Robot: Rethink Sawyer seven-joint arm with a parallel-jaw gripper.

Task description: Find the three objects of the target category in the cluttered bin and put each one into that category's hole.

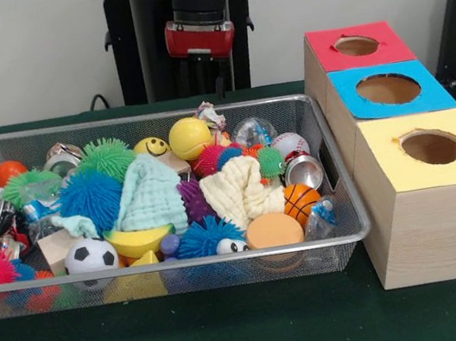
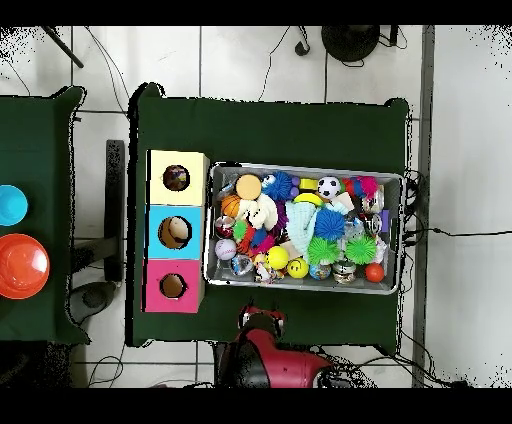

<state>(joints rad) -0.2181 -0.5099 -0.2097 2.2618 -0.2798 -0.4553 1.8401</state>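
Observation:
A wire mesh bin [image 1: 157, 113] holds a heap of toys: a yellow ball [image 1: 190, 137], a smiley ball [image 1: 151, 146], green [image 1: 107, 158] and blue [image 1: 91, 198] spiky balls, a soccer ball [image 1: 90, 256], a small basketball [image 1: 302, 202], a baseball [image 1: 290, 143], a mint cloth [image 1: 152, 196] and a cream cloth [image 1: 236, 191]. To the right of the bin stands a wooden box row with a red hole [image 1: 356, 46], a blue hole [image 1: 388, 89] and a yellow hole [image 1: 432, 148]. My gripper [image 1: 216, 72] hangs behind the bin's far rim, above the table, holding nothing I can see.
An orange disc [image 1: 274, 230], a metal can [image 1: 305, 171] and a yellow banana toy [image 1: 137, 241] also lie in the bin [image 2: 300, 167]. In the overhead view an orange bowl [image 2: 22, 266] and a blue bowl [image 2: 10, 204] sit on a side table.

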